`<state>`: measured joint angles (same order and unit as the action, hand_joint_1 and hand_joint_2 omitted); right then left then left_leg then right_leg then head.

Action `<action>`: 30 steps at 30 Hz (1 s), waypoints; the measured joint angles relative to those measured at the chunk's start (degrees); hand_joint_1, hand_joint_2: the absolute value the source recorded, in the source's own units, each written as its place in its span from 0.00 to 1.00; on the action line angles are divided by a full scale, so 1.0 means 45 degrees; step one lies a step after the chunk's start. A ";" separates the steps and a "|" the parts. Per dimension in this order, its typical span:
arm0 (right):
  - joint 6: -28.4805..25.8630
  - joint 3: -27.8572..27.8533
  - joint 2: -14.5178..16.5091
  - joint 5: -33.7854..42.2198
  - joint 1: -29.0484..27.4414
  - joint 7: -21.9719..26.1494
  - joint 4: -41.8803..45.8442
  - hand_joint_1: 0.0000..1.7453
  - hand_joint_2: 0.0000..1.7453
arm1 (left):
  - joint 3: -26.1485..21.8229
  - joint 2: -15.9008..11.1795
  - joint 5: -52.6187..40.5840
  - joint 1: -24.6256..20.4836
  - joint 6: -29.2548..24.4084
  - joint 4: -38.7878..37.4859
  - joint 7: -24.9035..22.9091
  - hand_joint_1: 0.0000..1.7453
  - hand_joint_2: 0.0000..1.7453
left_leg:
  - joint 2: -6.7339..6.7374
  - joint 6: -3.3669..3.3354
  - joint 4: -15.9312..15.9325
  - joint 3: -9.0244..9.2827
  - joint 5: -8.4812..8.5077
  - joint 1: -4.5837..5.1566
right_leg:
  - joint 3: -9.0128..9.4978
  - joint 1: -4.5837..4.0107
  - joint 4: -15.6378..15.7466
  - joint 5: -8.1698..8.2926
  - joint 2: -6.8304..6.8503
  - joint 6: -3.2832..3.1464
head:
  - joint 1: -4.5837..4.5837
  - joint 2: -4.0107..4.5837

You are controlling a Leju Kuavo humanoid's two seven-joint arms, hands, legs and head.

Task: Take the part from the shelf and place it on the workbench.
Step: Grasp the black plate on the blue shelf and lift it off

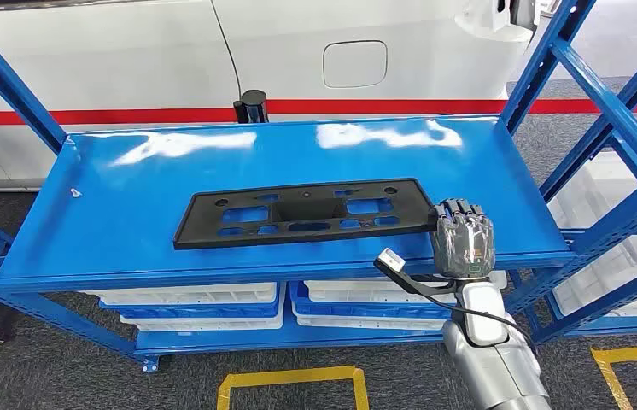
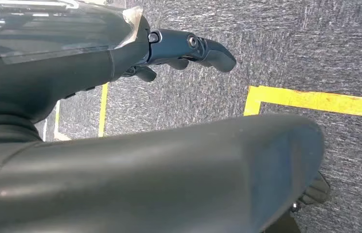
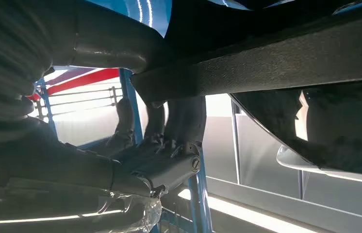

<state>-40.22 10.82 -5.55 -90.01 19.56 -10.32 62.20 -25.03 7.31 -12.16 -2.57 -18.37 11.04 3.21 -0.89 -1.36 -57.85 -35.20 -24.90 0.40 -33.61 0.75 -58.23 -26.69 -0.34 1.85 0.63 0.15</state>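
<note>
**Right hand on the plastic part at the shelf's near right edge**

A blue metal shelf (image 1: 127,179) with a glossy top deck stands in front of a white vehicle body (image 1: 127,51) that carries a red stripe (image 1: 383,107). The black plastic part (image 1: 298,213), a long flat panel with rectangular cut-outs, is held just above the deck, towards its near edge. The right hand (image 1: 462,235) is at the part's right end, fingers curled over the edge; in the right wrist view the thumb and fingers (image 3: 184,116) close on the part's rim (image 3: 266,63) from either side, so the hand grips it. White plastic crates (image 1: 204,303) sit on the lower shelf level, and more stand in a second blue rack (image 1: 631,128) to the right. The floor is dark grey carpet (image 1: 59,367) marked with yellow tape lines (image 1: 289,376). The left hand (image 2: 189,48) hangs above the carpet, fingers loosely apart, holding nothing.
</note>
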 joint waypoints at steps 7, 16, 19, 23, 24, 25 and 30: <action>0.0000 -0.0199 0.0019 -0.0001 -0.0120 0.0041 0.0070 0.87 1.00 | 0.0013 -0.0022 -0.0033 0.0003 0.0089 0.0000 0.0049 0.00 0.00 | -0.0006 0.0000 0.0001 0.0004 0.0000 -0.0001 | 0.0010 -0.0001 0.0000 -0.0001 0.0001 0.0000 | -0.0002 0.0000; 0.0000 -0.0259 0.0039 0.0000 -0.0165 0.0050 0.0090 0.92 1.00 | 0.0014 -0.0045 -0.0051 0.0005 0.0089 0.0000 0.0062 0.00 0.00 | -0.0003 -0.0001 0.0000 0.0015 0.0000 0.0002 | 0.0020 0.0001 0.0000 0.0000 0.0001 0.0001 | -0.0002 0.0000; 0.0000 -0.0265 0.0041 -0.0001 -0.0173 0.0053 0.0116 0.96 1.00 | 0.0012 -0.0053 -0.0053 0.0006 0.0118 0.0000 0.0130 0.00 0.00 | -0.0004 -0.0001 -0.0001 0.0016 0.0000 0.0002 | 0.0019 0.0001 0.0000 0.0000 0.0001 0.0001 | -0.0002 0.0000; 0.0000 -0.0286 0.0047 -0.0005 -0.0219 0.0058 0.0182 0.99 1.00 | 0.0011 -0.0056 -0.0075 0.0012 0.0228 0.0000 0.0363 0.00 0.75 | -0.0005 -0.0001 0.0000 0.0016 0.0000 0.0001 | 0.0020 0.0001 0.0000 -0.0001 0.0001 0.0000 | -0.0002 0.0000; 0.0000 -0.0299 0.0050 -0.0005 -0.0242 0.0069 0.0218 1.00 1.00 | 0.0012 -0.0056 -0.0097 0.0016 0.0244 0.0000 0.0419 0.00 1.00 | -0.0005 -0.0001 0.0000 0.0016 0.0000 0.0001 | 0.0020 0.0001 0.0000 -0.0001 0.0001 0.0000 | -0.0002 0.0000; 0.0000 -0.0311 0.0052 -0.0005 -0.0270 0.0081 0.0261 1.00 1.00 | 0.0013 -0.0057 -0.0140 0.0021 0.0254 0.0000 0.0460 0.00 1.00 | -0.0005 -0.0001 0.0000 0.0016 0.0000 0.0001 | 0.0020 0.0001 0.0000 -0.0001 0.0001 0.0000 | -0.0002 0.0000; 0.0000 -0.0431 0.0085 0.0098 -0.0430 0.0394 0.0573 1.00 1.00 | 0.0044 -0.0067 -0.0408 0.0041 0.0055 0.0000 0.0257 0.00 1.00 | -0.0003 -0.0001 0.0000 0.0015 -0.0001 0.0001 | 0.0019 0.0001 0.0000 -0.0001 0.0001 0.0000 | -0.0002 0.0000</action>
<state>-40.22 8.88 -5.17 -89.57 17.62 -8.54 64.78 -24.83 7.01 -14.00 -2.38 -18.12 11.04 4.37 -0.90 -1.37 -57.84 -35.13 -24.91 0.41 -33.52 0.75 -58.23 -26.70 -0.34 1.85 0.62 0.15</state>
